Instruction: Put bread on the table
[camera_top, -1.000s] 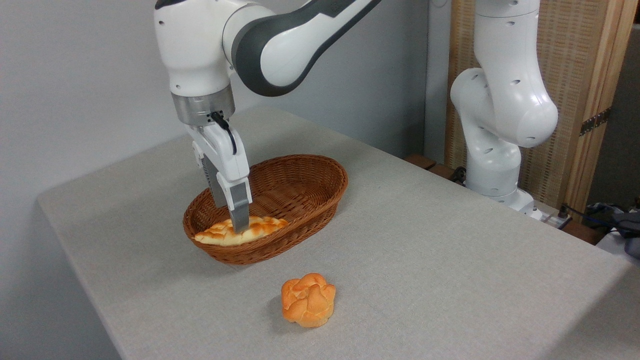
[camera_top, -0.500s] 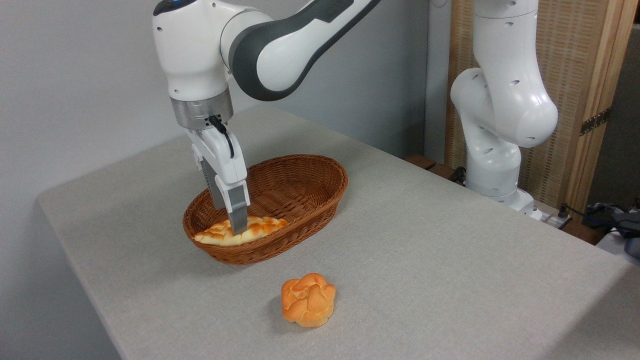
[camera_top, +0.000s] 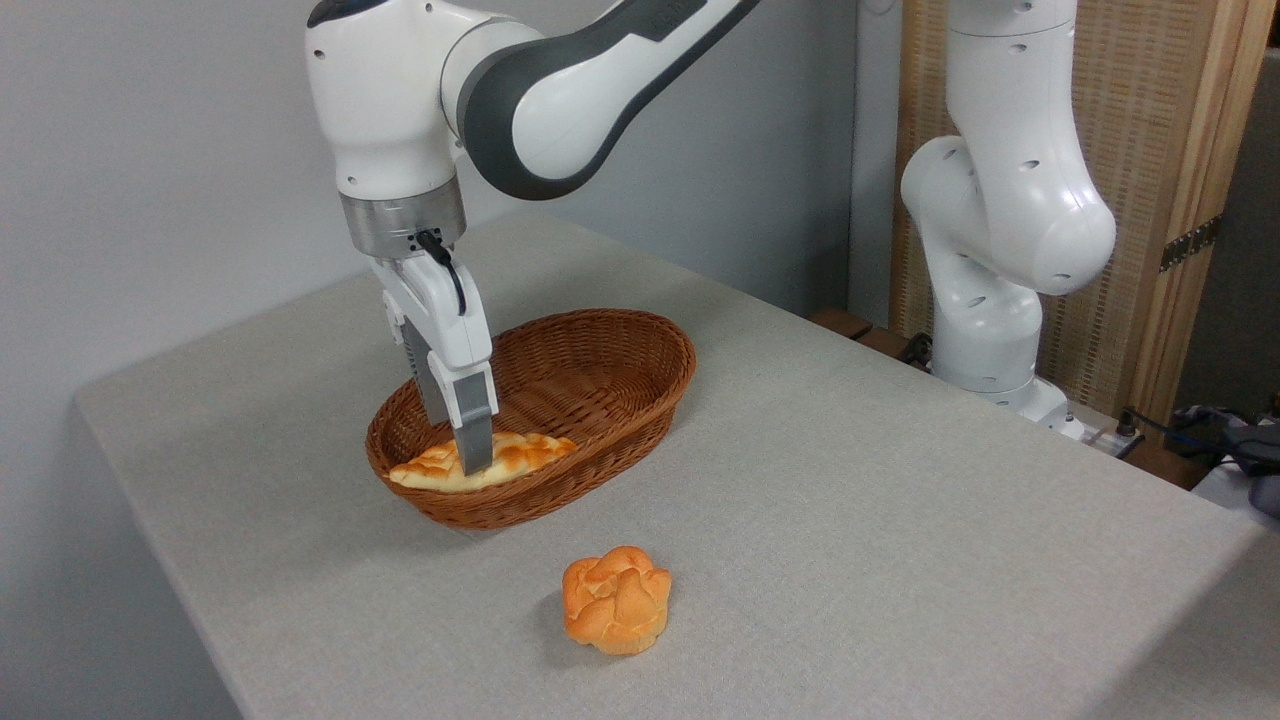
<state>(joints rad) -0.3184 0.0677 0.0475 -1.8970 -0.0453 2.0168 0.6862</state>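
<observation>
The basket (camera_top: 560, 400) is an oval of tightly woven brown wicker with a rolled rim and ribbed, sloping walls, and it serves as the landmark here. It stands on the table (camera_top: 850, 520), a broad rectangle with rounded corners under a matte, light grey-beige cloth of fine weave.

Inside the basket, at its near-left end, lies the bread (camera_top: 520, 458): a long, flat braided loaf, pale cream along the lower edge, with golden-brown toasted bumps on top and tapered ends. It leans against the basket's near wall, reaching roughly half the basket's length.

The gripper (camera_top: 474, 455), smooth white plastic with grey metal fingers, comes straight down into the basket over the loaf's middle. The near finger (camera_top: 475, 440) overlaps the bread, and the far finger is hidden behind it, so I cannot tell whether the jaws are closed on the loaf or merely around it.

In front of the basket, well apart from it on the bare cloth, sits a round, knobbly orange bun (camera_top: 616, 600) with a glossy, lobed surface.

Behind and right of the basket, past the table's edge, stands the arm's glossy white base (camera_top: 985, 340)
</observation>
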